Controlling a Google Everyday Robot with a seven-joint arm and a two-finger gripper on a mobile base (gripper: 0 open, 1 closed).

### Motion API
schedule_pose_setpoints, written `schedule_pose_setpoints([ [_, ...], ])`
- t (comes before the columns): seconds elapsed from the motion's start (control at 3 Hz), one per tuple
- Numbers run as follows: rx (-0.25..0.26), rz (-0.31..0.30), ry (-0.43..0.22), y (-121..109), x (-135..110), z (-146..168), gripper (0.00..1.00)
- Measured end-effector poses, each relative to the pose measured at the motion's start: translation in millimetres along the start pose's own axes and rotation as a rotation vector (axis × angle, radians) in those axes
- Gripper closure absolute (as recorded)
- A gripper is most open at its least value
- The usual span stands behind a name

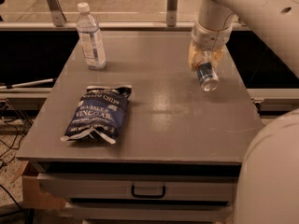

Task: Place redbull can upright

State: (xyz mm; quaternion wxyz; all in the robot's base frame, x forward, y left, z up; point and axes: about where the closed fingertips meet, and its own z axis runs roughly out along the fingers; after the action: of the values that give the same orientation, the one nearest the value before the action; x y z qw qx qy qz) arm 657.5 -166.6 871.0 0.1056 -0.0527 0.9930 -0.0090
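Observation:
The redbull can (207, 75), silver and blue, is tilted with one silver end facing the camera, at the right side of the grey table (163, 120). My gripper (204, 63) comes down from the white arm above and is shut on the can's upper part. The can's lower end is close to the tabletop; I cannot tell whether it touches.
A clear water bottle with a white cap (91, 37) stands upright at the table's back left. A dark blue chip bag (98, 113) lies flat at the front left. A drawer handle (148, 190) is below the front edge. The robot's white body (271, 171) fills the lower right.

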Motion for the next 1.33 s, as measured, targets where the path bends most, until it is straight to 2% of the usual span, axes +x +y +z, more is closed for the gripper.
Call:
schedule_pose_setpoints([
  [0.33, -0.028, -0.092, -0.106, 3, -2, -25, 1.00],
  [0.67, -0.127, -0.267, -0.299, 19, 0, -47, 1.00],
  [1.0, -0.199, -0.373, -0.441, 28, -3, -60, 1.00],
  [1.33, -0.272, -0.430, -0.524, 32, -5, -68, 1.00],
])
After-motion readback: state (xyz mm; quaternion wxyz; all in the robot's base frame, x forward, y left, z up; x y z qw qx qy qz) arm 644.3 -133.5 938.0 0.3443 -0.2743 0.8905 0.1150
